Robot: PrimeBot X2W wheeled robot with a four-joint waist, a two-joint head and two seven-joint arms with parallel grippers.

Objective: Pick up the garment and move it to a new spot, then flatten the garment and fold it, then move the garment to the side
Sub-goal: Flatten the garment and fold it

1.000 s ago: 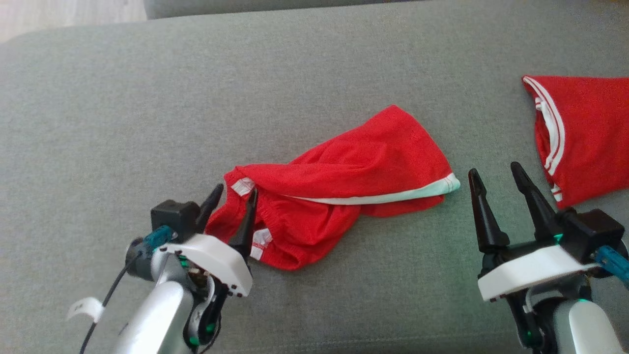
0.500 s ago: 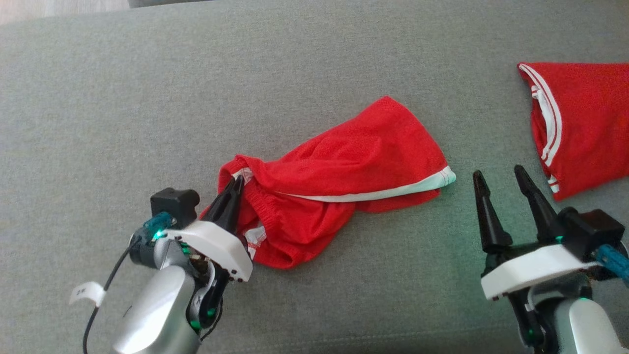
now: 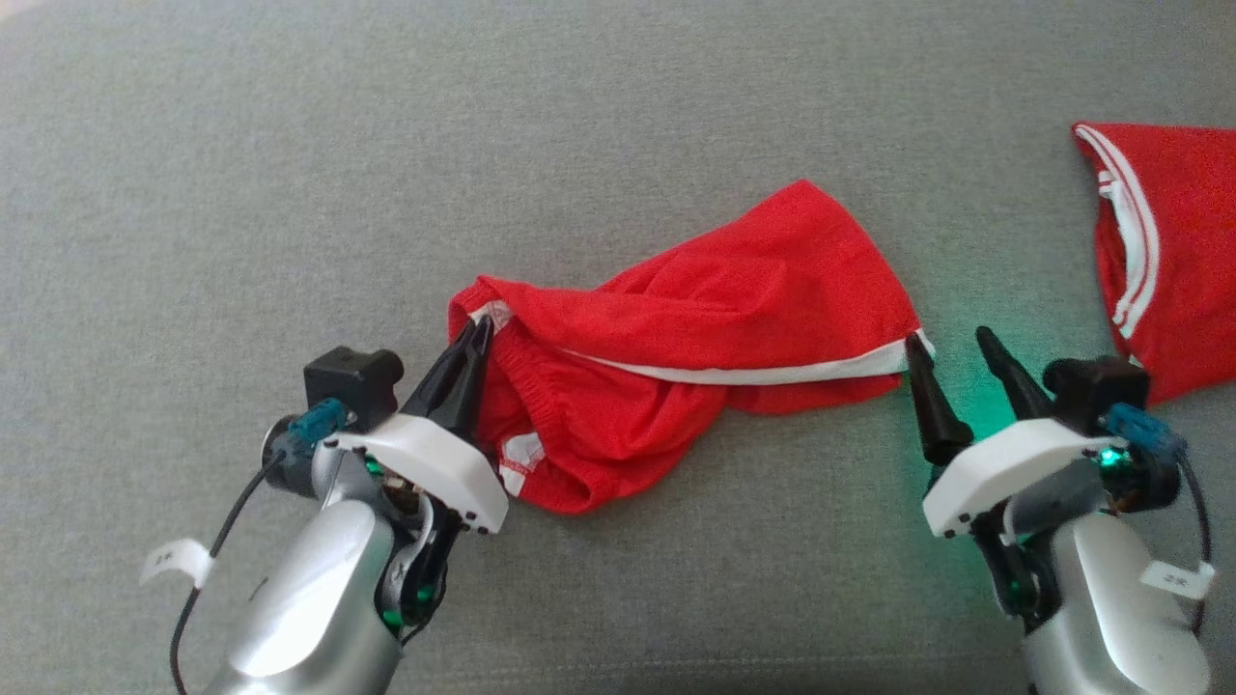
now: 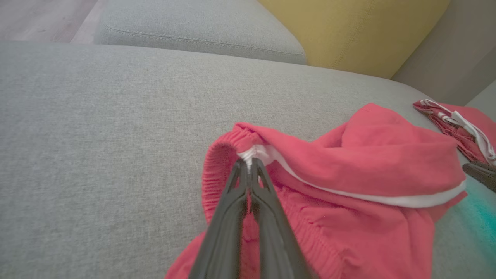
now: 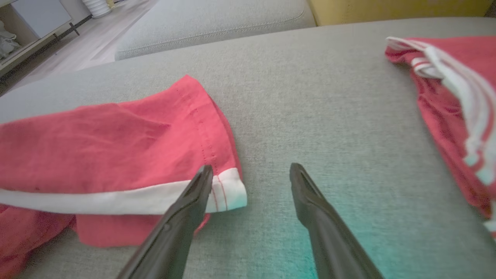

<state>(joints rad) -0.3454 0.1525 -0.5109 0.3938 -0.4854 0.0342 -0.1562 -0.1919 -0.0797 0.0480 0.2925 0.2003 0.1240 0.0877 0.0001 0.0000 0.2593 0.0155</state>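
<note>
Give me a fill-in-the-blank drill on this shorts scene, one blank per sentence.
The left gripper is ____ on the waistband of the red shorts.
The right gripper stands ____ beside the shorts' white-trimmed hem.
The shorts lie on a ____ sofa cushion.
A second red garment nearby has ____ stripes.
Missing words: shut, open, grey, white.

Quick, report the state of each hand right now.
Left hand: closed on the waistband of the red shorts.
Right hand: open, holding nothing, by the hem.
</note>
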